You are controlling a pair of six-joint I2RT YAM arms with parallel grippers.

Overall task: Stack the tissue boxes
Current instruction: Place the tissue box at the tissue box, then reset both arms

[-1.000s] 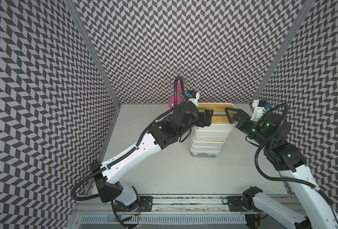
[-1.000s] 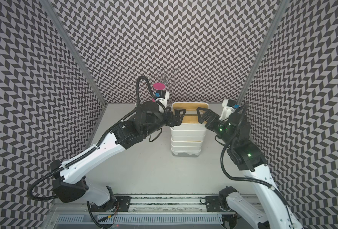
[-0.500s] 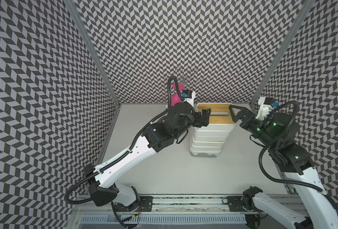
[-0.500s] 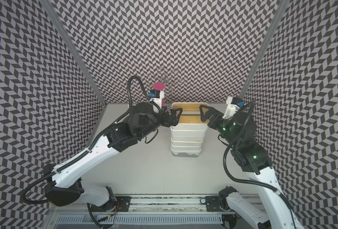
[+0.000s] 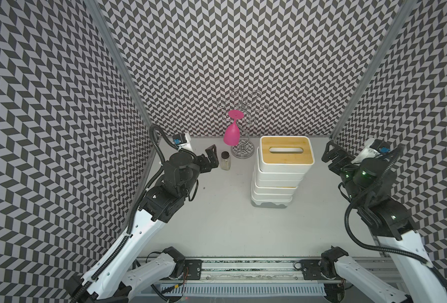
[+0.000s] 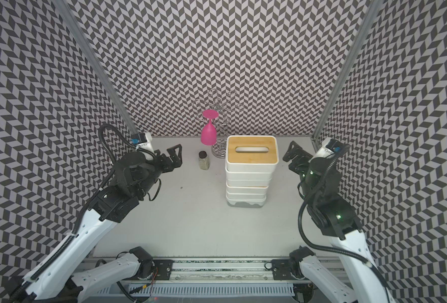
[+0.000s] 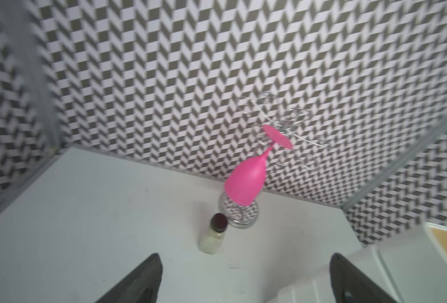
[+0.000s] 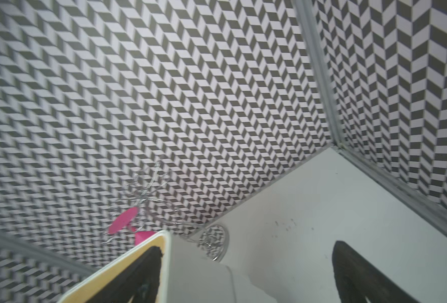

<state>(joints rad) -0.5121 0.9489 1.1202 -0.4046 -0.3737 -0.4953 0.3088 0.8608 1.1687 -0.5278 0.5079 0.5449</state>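
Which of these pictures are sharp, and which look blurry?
Both top views are sharp and evenly lit, the stack of white plastic tissue boxes crisp-edged; the left wrist view smears the pink plastic goblet and chevron-patterned wall; the right wrist view blurs that wall too.

Pink goblet (image 5: 231, 135) hanging upside down from a wire rack (image 5: 245, 153), far centre. Dark-capped jar (image 5: 225, 162) upright just left.

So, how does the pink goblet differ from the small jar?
The pink goblet hangs upside down from the wire rack; the small jar stands upright on the table. The goblet is all pink; the jar is pale with a dark cap. Both are near the back wall.
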